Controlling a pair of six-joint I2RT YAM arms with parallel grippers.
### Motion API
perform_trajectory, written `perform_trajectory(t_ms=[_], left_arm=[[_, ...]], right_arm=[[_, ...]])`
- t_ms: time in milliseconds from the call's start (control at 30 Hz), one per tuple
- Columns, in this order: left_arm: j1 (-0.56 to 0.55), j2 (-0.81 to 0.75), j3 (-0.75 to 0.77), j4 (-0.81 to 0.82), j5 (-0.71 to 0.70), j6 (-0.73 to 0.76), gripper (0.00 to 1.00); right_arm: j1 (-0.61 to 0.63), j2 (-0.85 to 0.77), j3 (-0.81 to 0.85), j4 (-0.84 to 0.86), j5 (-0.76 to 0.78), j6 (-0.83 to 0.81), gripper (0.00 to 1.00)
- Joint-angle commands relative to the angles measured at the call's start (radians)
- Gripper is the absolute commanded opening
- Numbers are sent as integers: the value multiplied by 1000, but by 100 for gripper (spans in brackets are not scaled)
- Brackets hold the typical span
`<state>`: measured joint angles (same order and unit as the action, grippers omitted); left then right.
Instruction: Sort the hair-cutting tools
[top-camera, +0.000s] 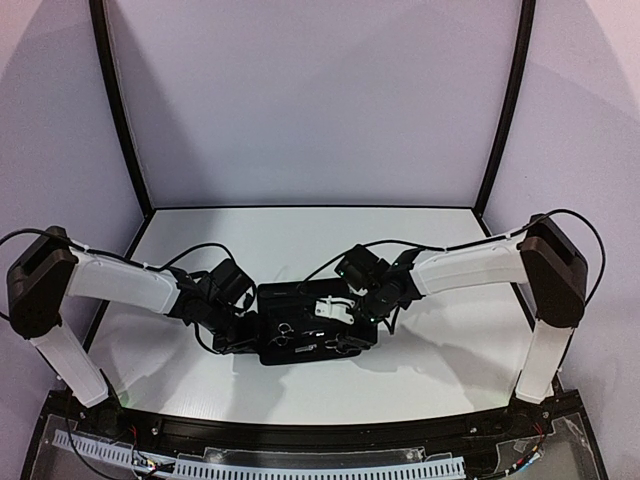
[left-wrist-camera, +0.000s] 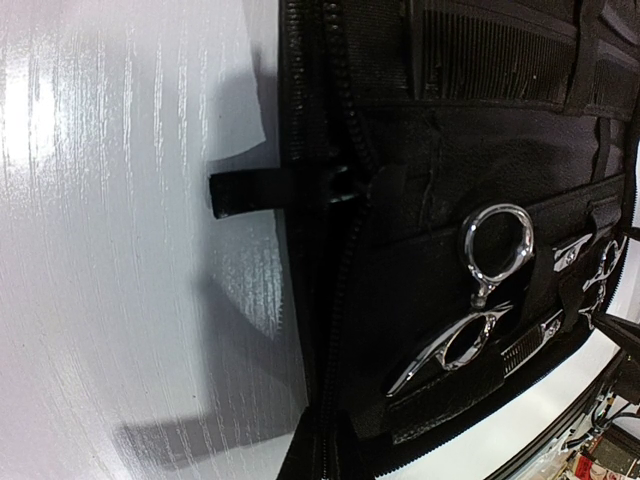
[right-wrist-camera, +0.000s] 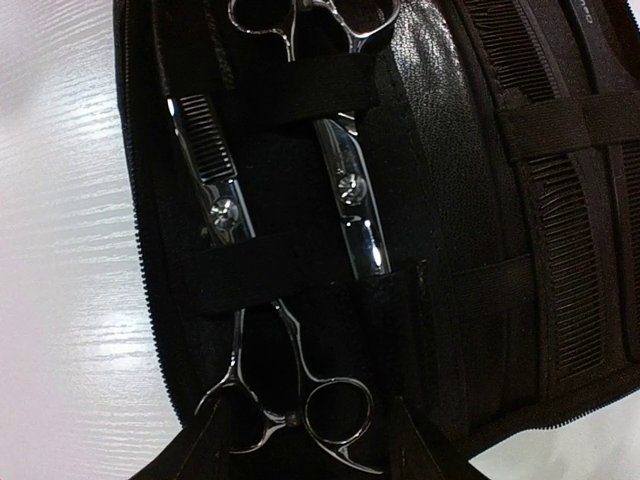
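A black zip case (top-camera: 310, 330) lies open between the arms. In the right wrist view two silver scissors sit under its elastic straps: thinning scissors (right-wrist-camera: 212, 190) on the left, plain scissors (right-wrist-camera: 350, 190) beside them. Two black combs (right-wrist-camera: 570, 250) are strapped in on the right. My right gripper (right-wrist-camera: 310, 455) is open, its dark fingers (right-wrist-camera: 190, 452) either side of the thinning scissors' finger rings (right-wrist-camera: 300, 410). My left gripper (top-camera: 243, 330) is at the case's left edge; its fingers do not show clearly in the left wrist view, which shows scissor handles (left-wrist-camera: 495, 250) and a comb (left-wrist-camera: 500, 50).
The case's zip edge (left-wrist-camera: 325, 300) and a black pull strap (left-wrist-camera: 255, 190) lie on the white table (top-camera: 200, 380). Black frame posts (top-camera: 120, 110) and white walls close in the back and sides.
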<state>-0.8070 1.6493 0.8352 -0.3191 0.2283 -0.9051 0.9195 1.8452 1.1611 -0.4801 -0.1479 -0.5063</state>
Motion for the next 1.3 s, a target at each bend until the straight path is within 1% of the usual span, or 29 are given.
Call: perform_trajectory(t_ms=[0, 67, 233, 500, 833, 933, 1267], left_arm=[[-1, 33, -33, -5, 4, 14, 1], [-1, 32, -33, -7, 4, 14, 1], [-1, 30, -34, -9, 6, 16, 1], [-1, 28, -35, -11, 7, 18, 1], [-1, 28, -36, -10, 6, 16, 1], [-1, 27, -33, -12, 8, 18, 1], [-1, 26, -32, 3, 33, 14, 1]], right_arm=[[7, 24, 26, -21, 2, -11, 51], [6, 26, 23, -27, 3, -11, 49], [1, 33, 22, -31, 20, -8, 46], [-2, 56, 44, -42, 4, -13, 39], [0, 68, 50, -57, 12, -5, 36], [2, 80, 53, -64, 3, -5, 32], [40, 108, 49, -34, -3, 34, 27]])
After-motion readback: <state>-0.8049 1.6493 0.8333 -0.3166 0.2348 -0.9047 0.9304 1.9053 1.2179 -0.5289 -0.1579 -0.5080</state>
